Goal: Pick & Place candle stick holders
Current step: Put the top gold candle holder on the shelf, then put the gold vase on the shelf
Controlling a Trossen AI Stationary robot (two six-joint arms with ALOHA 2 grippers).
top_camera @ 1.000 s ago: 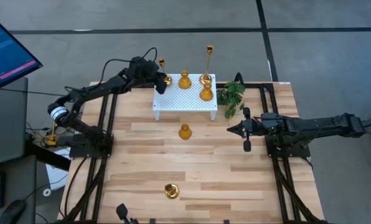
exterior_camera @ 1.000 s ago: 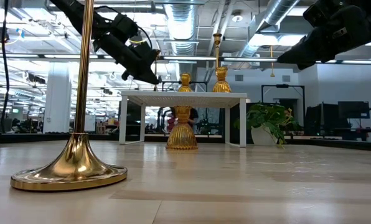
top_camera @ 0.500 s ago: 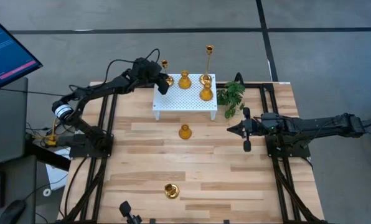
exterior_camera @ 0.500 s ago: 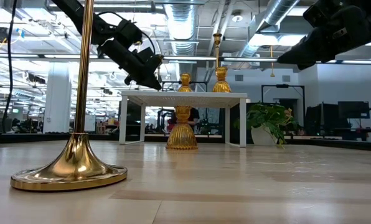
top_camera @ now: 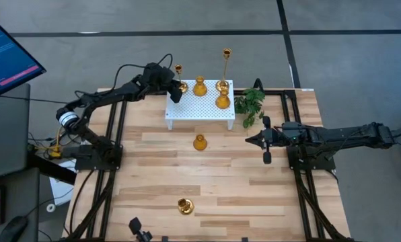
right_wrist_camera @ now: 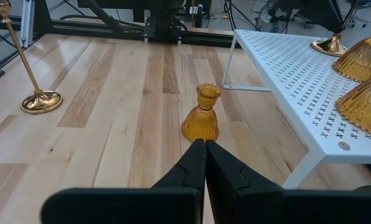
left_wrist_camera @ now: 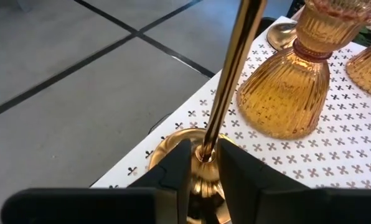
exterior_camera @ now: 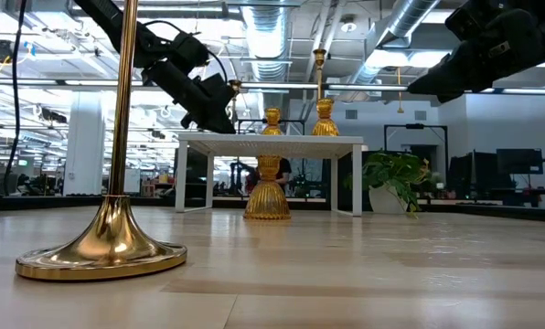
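I have the left gripper (left_wrist_camera: pixel 203 163) at the upper-left corner of the white perforated metal stand (top_camera: pixel 199 107), fingers parted a little either side of the thin stem of a tall shiny gold candle stick holder (left_wrist_camera: pixel 229 87), whose round base sits on that corner. I judge this the release after placing. Next I would lift clear without brushing the stem. The right gripper (right_wrist_camera: pixel 204 152) waits, clenched empty, right of centre, pointing at a squat ribbed amber-gold holder (top_camera: pixel 200 142) on the wooden table (top_camera: pixel 254 195)
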